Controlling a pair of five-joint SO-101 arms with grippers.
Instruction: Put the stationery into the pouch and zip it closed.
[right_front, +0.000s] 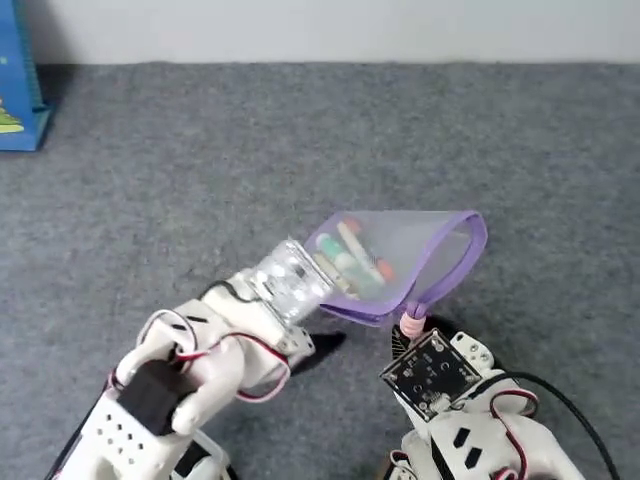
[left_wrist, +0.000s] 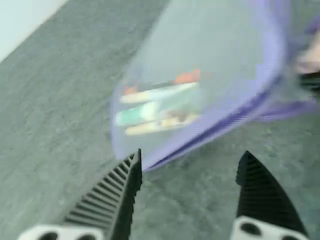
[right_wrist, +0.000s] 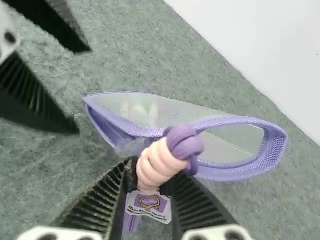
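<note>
As stationery (right_front: 350, 262) lies inside, clear purple-edged pouch (right_front: 420, 240)

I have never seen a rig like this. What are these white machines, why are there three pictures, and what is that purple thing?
These are two small robot arms, each ending in a two-fingered gripper. One picture looks down over the grey table from a fixed camera. The other two come from cameras on each arm's wrist, which is why black fingers show at their edges. The see-through thing with purple edging is a pouch, with the stationery already inside. The right gripper is shut on the pouch's pink and purple zipper pull. The left gripper is open, close to the end of the pouch where the stationery lies. A blue box stands at the table's far corner.
</note>
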